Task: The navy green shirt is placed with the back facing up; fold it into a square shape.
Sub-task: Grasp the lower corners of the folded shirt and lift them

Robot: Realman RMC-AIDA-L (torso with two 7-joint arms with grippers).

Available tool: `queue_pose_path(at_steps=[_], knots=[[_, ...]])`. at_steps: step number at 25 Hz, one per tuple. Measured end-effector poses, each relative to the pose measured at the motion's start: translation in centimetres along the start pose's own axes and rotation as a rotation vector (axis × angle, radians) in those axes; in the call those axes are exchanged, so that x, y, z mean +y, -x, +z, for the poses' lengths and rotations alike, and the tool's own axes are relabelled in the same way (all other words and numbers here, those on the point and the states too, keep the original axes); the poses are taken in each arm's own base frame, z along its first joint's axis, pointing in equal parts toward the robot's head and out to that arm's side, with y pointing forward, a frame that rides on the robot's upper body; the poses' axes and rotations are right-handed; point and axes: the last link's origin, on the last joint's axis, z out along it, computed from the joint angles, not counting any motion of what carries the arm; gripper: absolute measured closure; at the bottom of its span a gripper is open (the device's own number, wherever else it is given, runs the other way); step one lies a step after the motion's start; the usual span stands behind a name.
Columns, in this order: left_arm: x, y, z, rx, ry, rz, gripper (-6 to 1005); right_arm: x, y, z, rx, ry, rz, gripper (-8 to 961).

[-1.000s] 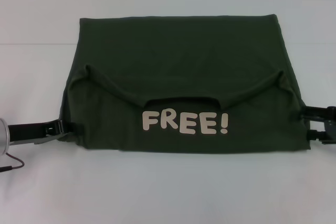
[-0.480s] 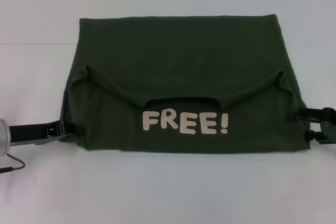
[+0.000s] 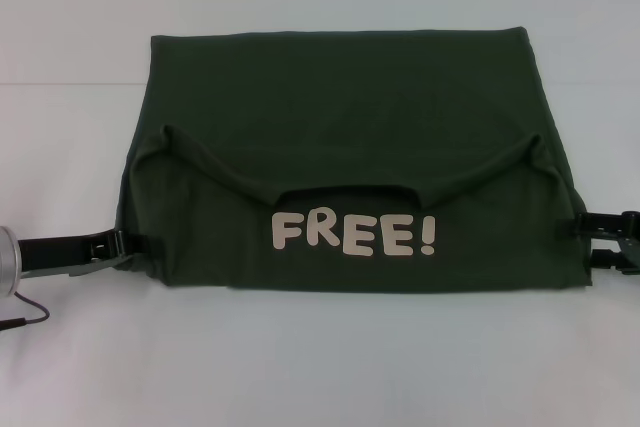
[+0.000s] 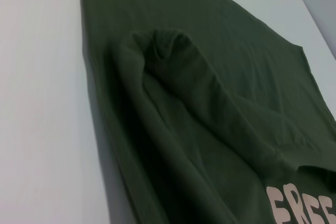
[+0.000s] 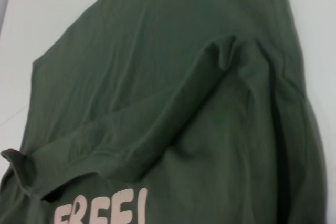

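Note:
The navy green shirt (image 3: 340,107) lies on the white table, its near part folded back over itself so the off-white "FREE!" lettering (image 3: 352,234) faces up along the near edge. Both sleeves are tucked in under the fold. My left gripper (image 3: 140,245) sits low at the shirt's near left corner, touching the cloth edge. At the near right corner my right gripper (image 3: 600,240) stands open, one finger over the cloth's edge. The left wrist view shows the shirt (image 4: 210,103) with a bunched fold, and the right wrist view shows the shirt (image 5: 184,77) with its folded flap.
The white table (image 3: 320,367) surrounds the shirt on all sides. A thin dark cable (image 3: 22,315) hangs by the left arm at the near left.
The right gripper has shifted only slightly, still beside the shirt's corner. The left gripper and the shirt have hardly moved.

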Motion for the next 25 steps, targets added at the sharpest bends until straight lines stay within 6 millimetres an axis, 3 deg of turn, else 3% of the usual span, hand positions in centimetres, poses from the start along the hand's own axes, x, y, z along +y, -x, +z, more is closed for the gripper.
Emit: queue_pose_path(at_steps=[25], knots=[[0.1, 0.1, 0.1, 0.001, 0.005, -0.002, 961, 0.6, -0.6, 1.7, 0.012, -0.008, -0.038, 54]])
